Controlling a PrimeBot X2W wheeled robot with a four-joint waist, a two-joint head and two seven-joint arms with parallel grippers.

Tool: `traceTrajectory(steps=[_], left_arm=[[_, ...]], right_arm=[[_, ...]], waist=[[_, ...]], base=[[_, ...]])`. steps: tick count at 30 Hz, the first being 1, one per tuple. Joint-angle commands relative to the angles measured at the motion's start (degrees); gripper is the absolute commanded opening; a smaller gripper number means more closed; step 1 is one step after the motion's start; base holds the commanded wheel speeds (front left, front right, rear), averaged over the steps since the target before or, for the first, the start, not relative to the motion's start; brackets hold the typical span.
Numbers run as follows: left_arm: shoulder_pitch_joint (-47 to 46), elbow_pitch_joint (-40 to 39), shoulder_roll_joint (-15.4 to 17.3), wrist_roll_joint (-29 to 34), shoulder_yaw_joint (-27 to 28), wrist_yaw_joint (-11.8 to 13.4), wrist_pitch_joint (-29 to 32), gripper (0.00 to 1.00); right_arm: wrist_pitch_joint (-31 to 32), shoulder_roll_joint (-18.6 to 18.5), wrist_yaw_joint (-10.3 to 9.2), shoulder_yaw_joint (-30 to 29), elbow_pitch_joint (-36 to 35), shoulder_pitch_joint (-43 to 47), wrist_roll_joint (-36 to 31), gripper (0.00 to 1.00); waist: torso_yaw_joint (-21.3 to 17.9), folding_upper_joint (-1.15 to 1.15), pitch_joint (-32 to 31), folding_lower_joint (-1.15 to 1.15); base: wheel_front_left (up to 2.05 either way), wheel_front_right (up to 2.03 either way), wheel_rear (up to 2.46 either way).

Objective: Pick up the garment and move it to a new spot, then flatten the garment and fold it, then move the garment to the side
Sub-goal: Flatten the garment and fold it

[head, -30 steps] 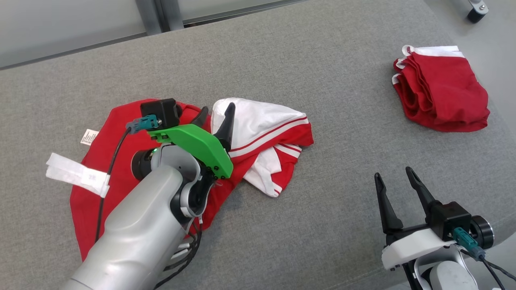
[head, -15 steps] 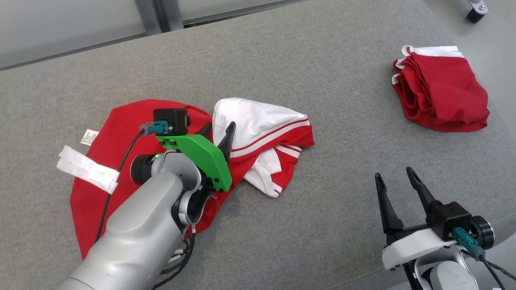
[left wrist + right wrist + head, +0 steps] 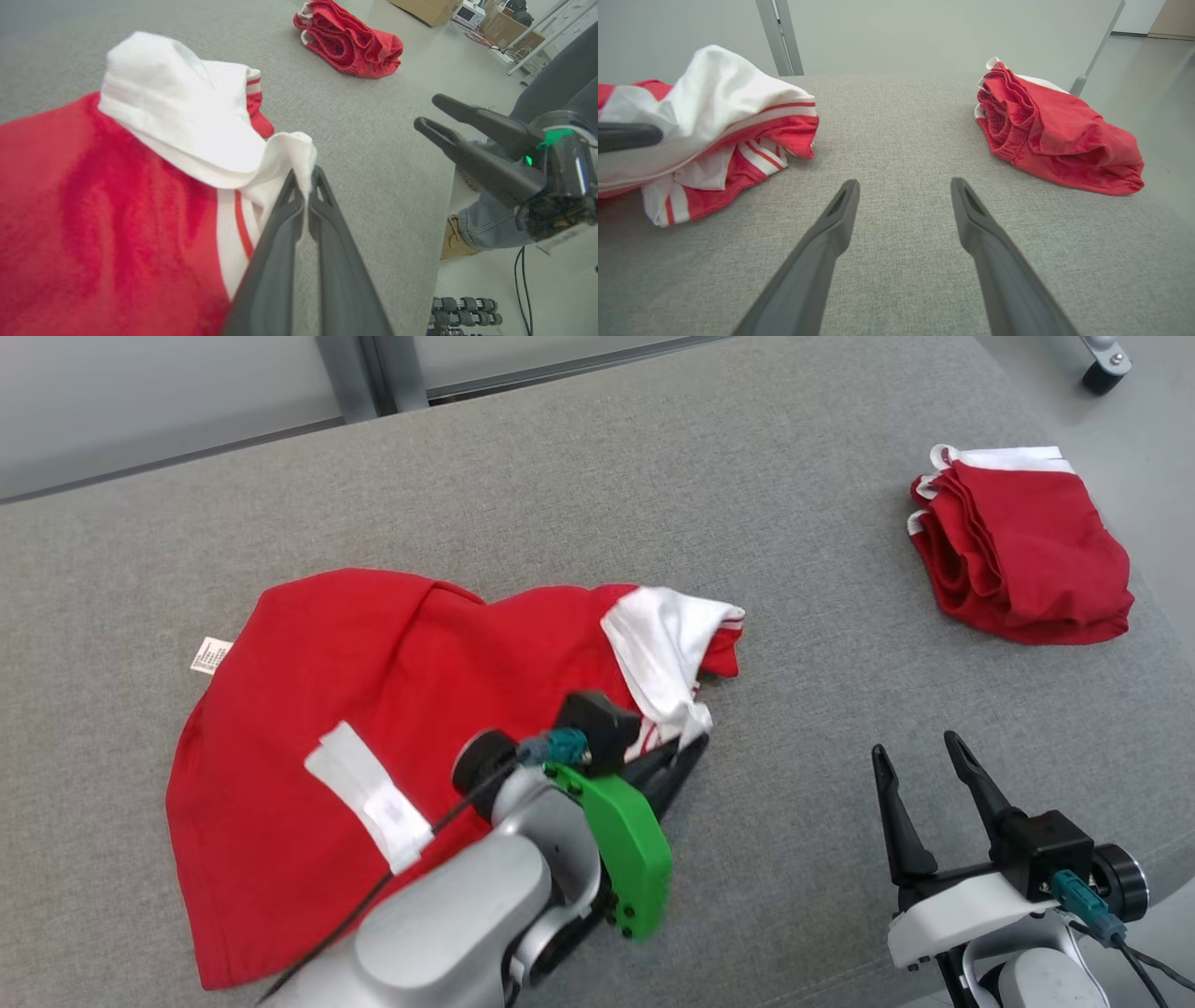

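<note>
Since a second ago, your left gripper (image 3: 695, 745) has gone from wide open over the middle of the garment (image 3: 373, 663) to pinched shut on a fold of its white cloth. The arm has swung toward 5 o'clock and dragged that fold along. The white part that lay spread out is now bunched small, and far more red cloth lies open. Your right gripper (image 3: 915, 747) and the folded red pile (image 3: 1022, 551) sit where they did.

The garment lies left of centre on the grey counter (image 3: 653, 476). Its long axis runs from 7 o'clock to 2 o'clock, with the white striped end pointing to 2 o'clock and a small label (image 3: 210, 655) at its 9 o'clock edge.

Your left forearm (image 3: 448, 924) comes up from the bottom edge, angled toward 1 o'clock. Its green wrist plate (image 3: 630, 854) is turned on edge and the fingers are low to the counter. In the left wrist view the left gripper (image 3: 306, 179) has its tips together with white cloth caught between them.

Your right gripper sits at 4 o'clock with its fingers pointing to 12 and its jaws wide, holding nothing. The folded red pile lies at 2 o'clock, well apart from the garment.
</note>
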Motion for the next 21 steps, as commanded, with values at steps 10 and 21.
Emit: traceTrajectory(steps=[10, 21], left_arm=[[6.2, 8.6, -0.2, 13.1, -8.0, -2.8, -7.6, 0.00], [9.7, 16.0, -5.6, 16.7, -6.3, -5.1, -15.9, 1.00]], right_arm=[[0.0, -0.1, -0.09, 0.1, 0.7, -0.9, 0.9, 1.00], [0.0, -0.1, -0.09, -1.0, 0.6, -0.2, 0.4, 1.00]], waist=[[-1.2, 0.00, 0.8, 0.00], [-0.3, 0.00, -0.4, 0.00]], base=[[0.00, 0.00, 0.00], [0.00, 0.00, 0.00]])
